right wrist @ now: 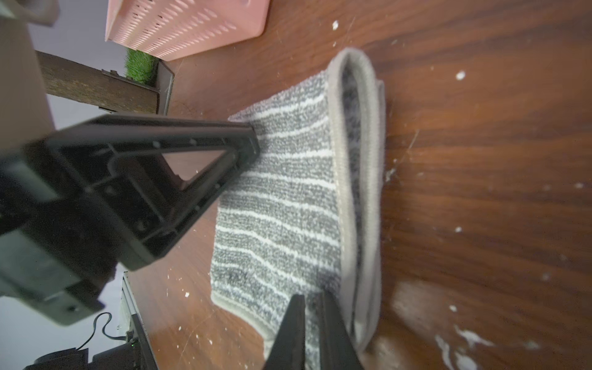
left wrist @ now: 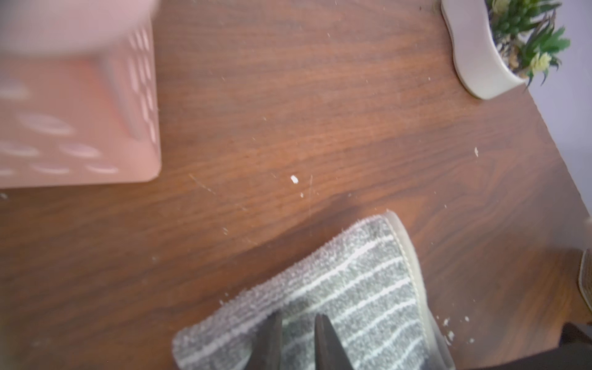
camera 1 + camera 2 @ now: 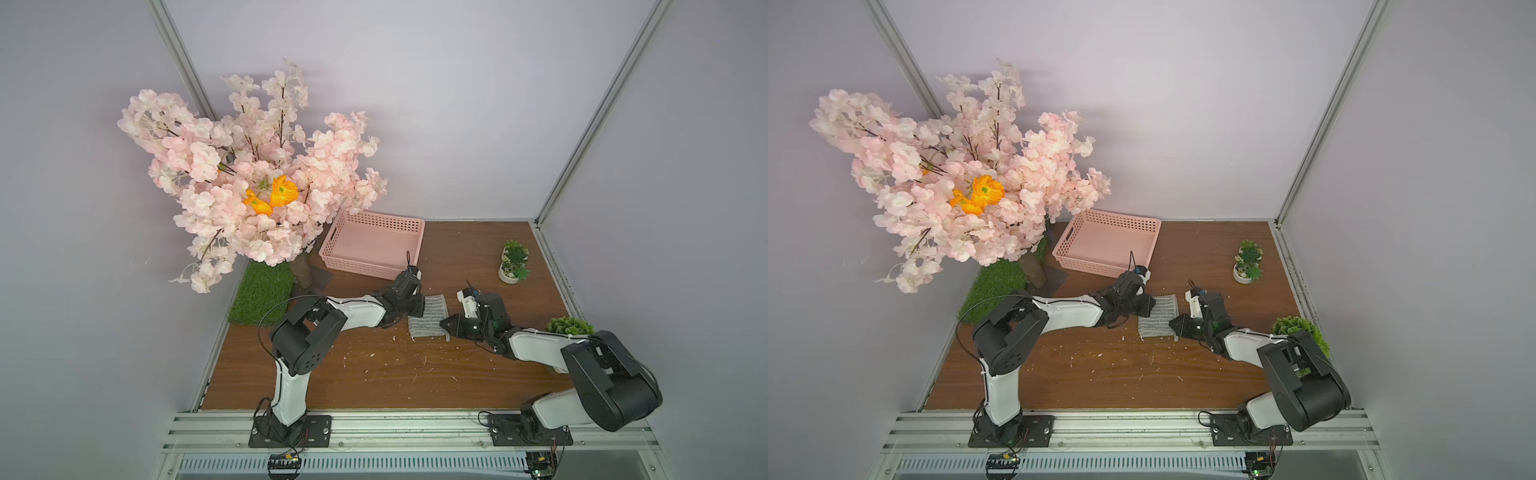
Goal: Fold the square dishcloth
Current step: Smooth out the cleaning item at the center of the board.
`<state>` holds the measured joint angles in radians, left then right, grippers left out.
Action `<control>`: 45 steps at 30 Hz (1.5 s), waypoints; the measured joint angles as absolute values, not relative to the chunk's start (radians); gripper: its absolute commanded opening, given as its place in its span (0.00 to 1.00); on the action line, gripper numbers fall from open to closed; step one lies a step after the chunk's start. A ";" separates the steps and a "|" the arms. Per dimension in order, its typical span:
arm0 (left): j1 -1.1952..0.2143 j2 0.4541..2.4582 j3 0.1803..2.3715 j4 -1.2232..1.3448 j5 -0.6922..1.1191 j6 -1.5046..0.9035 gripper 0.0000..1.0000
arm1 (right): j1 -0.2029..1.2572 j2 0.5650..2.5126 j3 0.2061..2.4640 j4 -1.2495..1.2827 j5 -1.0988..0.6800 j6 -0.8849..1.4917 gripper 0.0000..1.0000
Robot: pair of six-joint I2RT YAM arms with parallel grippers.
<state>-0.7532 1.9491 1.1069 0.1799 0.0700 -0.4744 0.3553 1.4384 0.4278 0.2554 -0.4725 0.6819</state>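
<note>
The wooden bench [image 3: 478, 249] carries a pink basket [image 3: 357, 266]. Just in front of the basket, between the two arms, the square dishcloth [image 3: 428, 318] lies doubled over. The left end effector [image 2: 298, 318] is over its folded side, fingers part open. The right end effector [image 1: 312, 299], fingers nearly together, pinches its hemmed side.

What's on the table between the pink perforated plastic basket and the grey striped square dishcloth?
Only bare brown wooden tabletop with a few white crumbs, clearest in the left wrist view.

No readable text, labels, brands, numbers or signs anywhere
</note>
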 measured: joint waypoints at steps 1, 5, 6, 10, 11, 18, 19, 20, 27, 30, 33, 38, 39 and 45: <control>-0.752 1.950 1.107 0.183 0.069 -0.474 0.22 | 0.355 1.446 0.428 0.259 -0.472 0.682 0.12; -0.747 1.950 1.107 0.192 0.067 -0.475 0.26 | 0.355 1.489 0.433 0.279 -0.472 0.681 0.12; -0.747 1.950 1.106 0.193 0.067 -0.474 0.27 | 0.355 1.496 0.438 0.284 -0.474 0.680 0.12; -0.747 1.944 1.097 0.197 0.067 -0.473 0.28 | 0.355 1.505 0.454 0.281 -0.474 0.677 0.12; -0.747 1.938 1.092 0.197 0.070 -0.473 0.28 | 0.355 1.505 0.458 0.276 -0.472 0.674 0.13; -0.747 1.822 1.020 0.198 0.127 -0.482 0.24 | 0.355 1.457 0.526 0.194 -0.429 0.657 0.15; -0.747 1.803 1.007 0.201 0.138 -0.487 0.24 | 0.355 1.448 0.539 0.190 -0.423 0.654 0.15; -0.748 1.785 0.993 0.205 0.151 -0.491 0.23 | 0.355 1.444 0.553 0.188 -0.418 0.651 0.15; -0.783 1.741 0.903 0.206 0.203 -0.495 0.21 | 0.355 1.493 0.651 0.197 -0.385 0.642 0.13; -0.796 1.742 0.875 0.198 0.224 -0.493 0.21 | 0.353 1.548 0.674 0.204 -0.369 0.639 0.12; -0.801 1.748 0.869 0.194 0.239 -0.488 0.21 | 0.353 1.605 0.689 0.210 -0.344 0.632 0.10; -0.801 1.787 0.869 0.196 0.257 -0.482 0.21 | 0.336 1.700 0.707 0.230 -0.315 0.621 0.09; -0.801 1.794 0.869 0.196 0.260 -0.480 0.21 | 0.331 1.714 0.707 0.241 -0.318 0.621 0.09; -0.801 1.803 0.869 0.205 0.268 -0.465 0.23 | 0.324 1.751 0.711 0.307 -0.339 0.621 0.09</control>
<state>-0.8009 1.8027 0.8692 0.2054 0.2684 -0.4652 0.3237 1.7508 0.7109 0.3073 -0.3389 0.6209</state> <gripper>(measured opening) 0.214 0.092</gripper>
